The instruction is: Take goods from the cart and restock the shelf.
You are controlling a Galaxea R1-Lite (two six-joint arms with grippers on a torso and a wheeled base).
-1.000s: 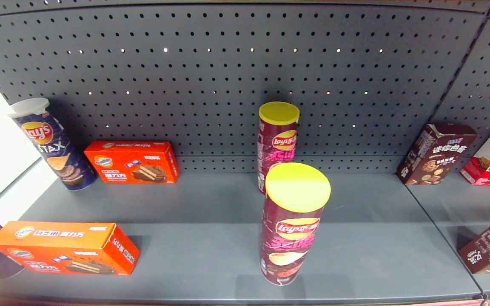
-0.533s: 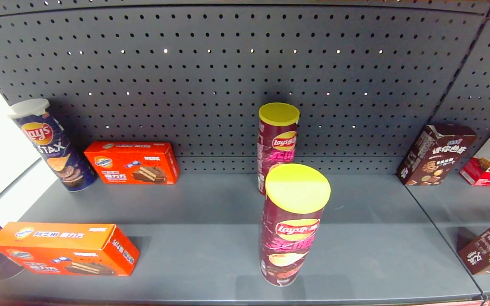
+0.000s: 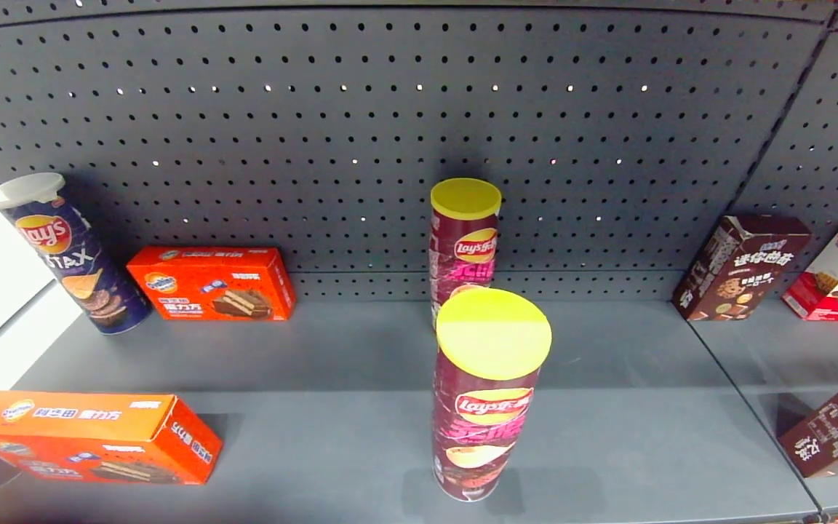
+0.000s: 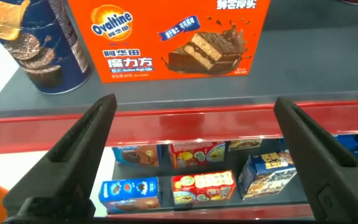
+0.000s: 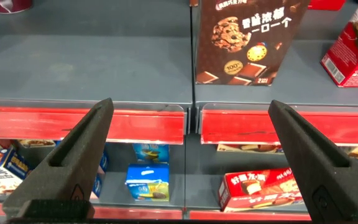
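My left gripper [image 4: 194,102] and right gripper [image 5: 191,104] both gape wide, gripping nothing. On the shelf [image 3: 630,422], 2 cans stand upright mid-frame in the head view: front can [image 3: 488,407], back can [image 3: 464,233].

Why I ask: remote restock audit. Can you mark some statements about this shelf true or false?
1. The front chip can and back chip can, both yellow-lidded, stand upright. True.
2. The left gripper is shut on an orange box. False: it is open and empty.
3. The two orange boxes are stacked. False: the back orange box and front orange box lie apart.
4. The right gripper is open. True.
5. The dark blue chip can stands at the shelf's back left. True.
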